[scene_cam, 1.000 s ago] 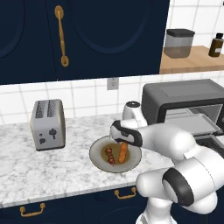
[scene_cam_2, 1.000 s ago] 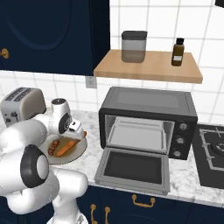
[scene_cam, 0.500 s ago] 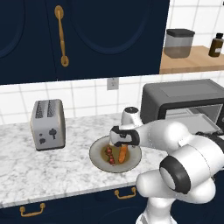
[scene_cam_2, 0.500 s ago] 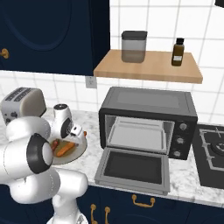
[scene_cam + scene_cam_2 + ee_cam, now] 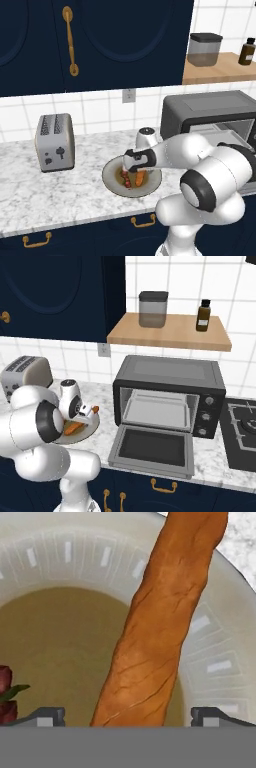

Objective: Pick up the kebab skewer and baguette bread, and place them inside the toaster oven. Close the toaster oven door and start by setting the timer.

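Observation:
The baguette bread (image 5: 155, 637) lies on a grey plate (image 5: 60, 557), an orange-brown loaf running lengthwise away from the hand. My gripper (image 5: 129, 717) is open, one fingertip (image 5: 47, 716) on each side of the loaf's near end, not closed on it. To the loaf's left, a dark red chunk of the kebab skewer (image 5: 4, 692) shows. From the base, the gripper (image 5: 131, 171) points down into the plate (image 5: 112, 182), right over the baguette (image 5: 141, 178) and skewer (image 5: 125, 179). The toaster oven (image 5: 170, 373) stands to the right, its door (image 5: 152, 448) folded down flat.
A silver two-slot toaster (image 5: 55, 142) stands left of the plate on the marble counter (image 5: 50, 200). A wooden shelf (image 5: 170, 333) above the oven carries a canister (image 5: 153, 308) and a brown bottle (image 5: 203, 315). A stove burner (image 5: 245, 428) lies right of the oven, whose knobs (image 5: 205, 416) sit on its right side.
The hand has sunk lower onto the plate and now straddles the baguette. The jaws stay wide open. Plate, food and oven have not moved.

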